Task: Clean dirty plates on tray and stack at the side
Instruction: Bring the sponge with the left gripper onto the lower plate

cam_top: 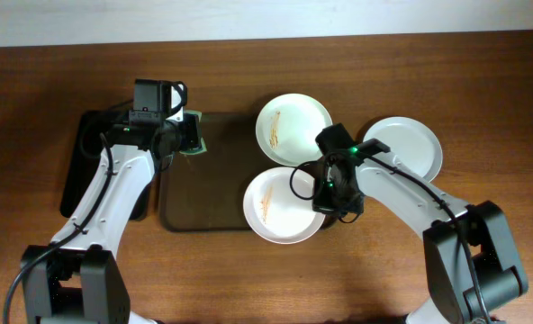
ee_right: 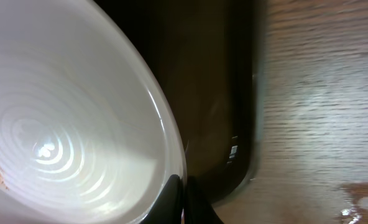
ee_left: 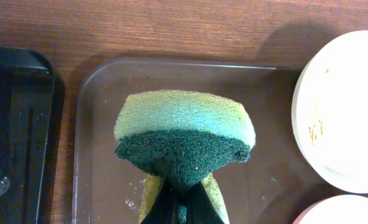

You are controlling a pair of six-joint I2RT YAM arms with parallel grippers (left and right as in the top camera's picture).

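The dark brown tray (cam_top: 208,193) lies at the table's centre. A white plate with orange-brown streaks (cam_top: 280,207) sits over the tray's front right corner; my right gripper (cam_top: 329,200) is shut on its right rim, as the right wrist view (ee_right: 183,202) shows on the plate (ee_right: 66,124). A second streaked plate (cam_top: 293,128) lies at the tray's back right and shows in the left wrist view (ee_left: 345,112). A third plate (cam_top: 406,148) lies on the table to the right. My left gripper (ee_left: 183,208) is shut on a yellow-green sponge (ee_left: 184,134) above the tray's back left (ee_left: 109,106).
A smaller glossy black tray (cam_top: 82,166) lies left of the brown tray, under the left arm; it also shows in the left wrist view (ee_left: 16,124). Bare wooden table (cam_top: 383,270) lies in front and to the right.
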